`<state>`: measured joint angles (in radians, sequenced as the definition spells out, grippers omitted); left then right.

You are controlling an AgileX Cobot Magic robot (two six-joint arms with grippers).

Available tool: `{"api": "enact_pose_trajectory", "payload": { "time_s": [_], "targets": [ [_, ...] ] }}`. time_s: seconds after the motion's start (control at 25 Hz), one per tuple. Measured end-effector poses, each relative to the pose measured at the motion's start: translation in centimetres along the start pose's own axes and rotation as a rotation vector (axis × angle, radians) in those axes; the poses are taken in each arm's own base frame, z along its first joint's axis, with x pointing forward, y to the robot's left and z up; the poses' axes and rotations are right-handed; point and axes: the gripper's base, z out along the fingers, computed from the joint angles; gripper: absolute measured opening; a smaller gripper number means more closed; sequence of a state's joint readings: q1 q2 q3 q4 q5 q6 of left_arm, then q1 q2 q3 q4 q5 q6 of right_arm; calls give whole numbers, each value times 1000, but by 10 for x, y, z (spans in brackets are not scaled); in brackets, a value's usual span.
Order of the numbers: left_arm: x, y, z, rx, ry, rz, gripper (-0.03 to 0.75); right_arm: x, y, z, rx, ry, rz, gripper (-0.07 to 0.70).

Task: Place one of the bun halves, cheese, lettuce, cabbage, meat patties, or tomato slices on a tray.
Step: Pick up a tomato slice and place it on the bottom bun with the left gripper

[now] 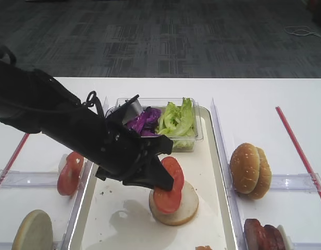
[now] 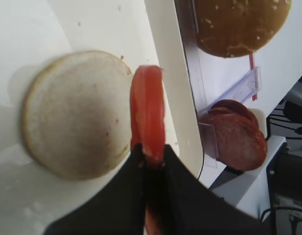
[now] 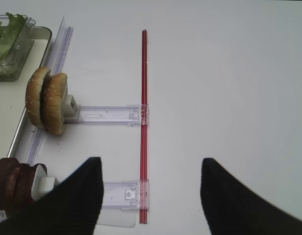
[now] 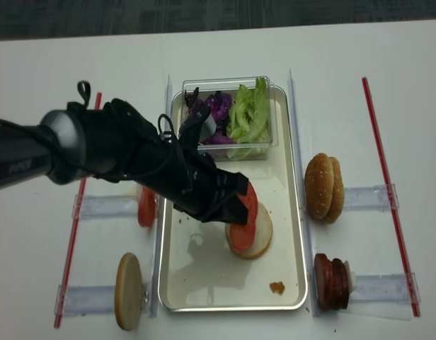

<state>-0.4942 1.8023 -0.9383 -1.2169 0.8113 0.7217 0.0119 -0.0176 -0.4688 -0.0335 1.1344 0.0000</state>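
Left gripper (image 2: 150, 159): clamping a tomato slice (image 2: 148, 120) on edge, holding it over the bun half (image 2: 76, 113).
Bun half: lying cut face up on the tray (image 4: 285, 212).
Right gripper (image 3: 151, 196): hovering over bare table (image 3: 229, 88), jaws spread, gripping nothing.
Writing: faint lettering showing on the left arm (image 4: 20, 166), too small for reading.

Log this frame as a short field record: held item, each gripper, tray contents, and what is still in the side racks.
held item: tomato slice, on edge, over the bun half
left gripper: shut on the slice
right gripper: open, empty, above the table
tray: bun half cut face up, clear box with cabbage and lettuce, small orange scrap
left racks: tomato slices, one bun half
right racks: sesame buns, meat patties
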Motion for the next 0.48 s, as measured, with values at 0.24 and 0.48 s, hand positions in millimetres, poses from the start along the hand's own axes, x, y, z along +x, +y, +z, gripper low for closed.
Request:
{"api": "enact_pose_trajectory", "payload": {
  "time_s": [0.24, 0.48],
  "targets": [
    [-6, 12, 18, 57, -39, -32, 22, 0, 0, 0, 0, 0, 0, 453],
    [-9, 25, 25, 56, -44, -71, 22, 0, 0, 0, 0, 0, 0, 453]
  ]
}}
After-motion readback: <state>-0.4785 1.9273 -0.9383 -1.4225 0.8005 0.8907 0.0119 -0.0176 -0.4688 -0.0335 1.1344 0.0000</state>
